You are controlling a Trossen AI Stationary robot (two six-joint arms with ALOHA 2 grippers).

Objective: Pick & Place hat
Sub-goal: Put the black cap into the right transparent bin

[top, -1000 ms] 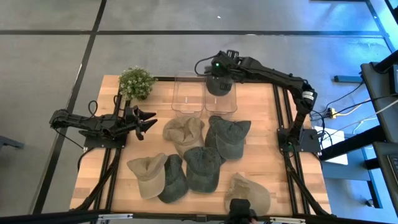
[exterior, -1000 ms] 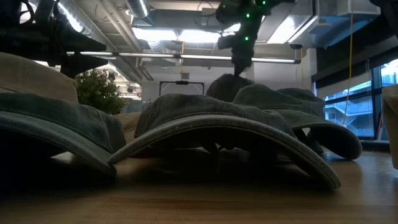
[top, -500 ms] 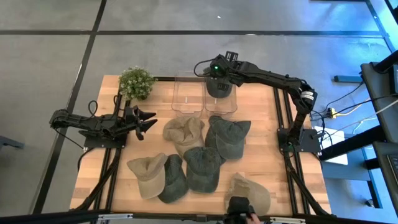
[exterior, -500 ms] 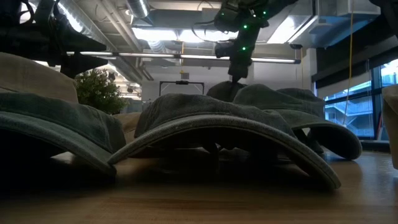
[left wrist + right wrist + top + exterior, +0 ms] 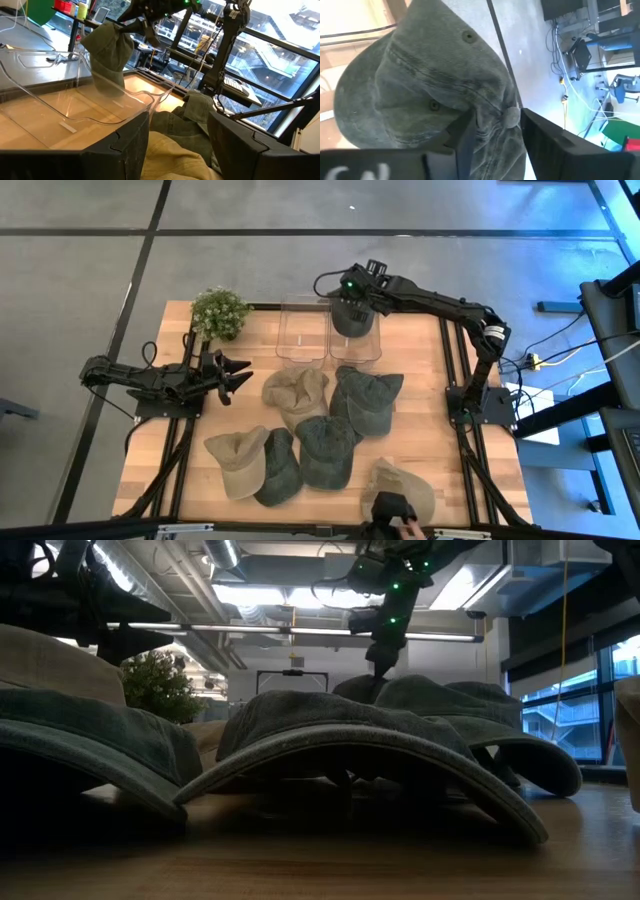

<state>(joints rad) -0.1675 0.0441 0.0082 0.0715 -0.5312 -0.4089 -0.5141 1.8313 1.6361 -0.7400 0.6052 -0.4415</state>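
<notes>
Right claw (image 5: 495, 132), fingers parted around a dark green cap (image 5: 430, 85), hangs over a clear bin (image 5: 355, 340); left claw (image 5: 238, 373) rests part open.

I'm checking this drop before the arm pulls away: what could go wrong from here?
The green hat hangs over the right clear bin with its crown between the right gripper fingers, so it may snag as they part. In the left wrist view it droops near the bin's wall and could drape over the rim instead of landing inside.
</notes>
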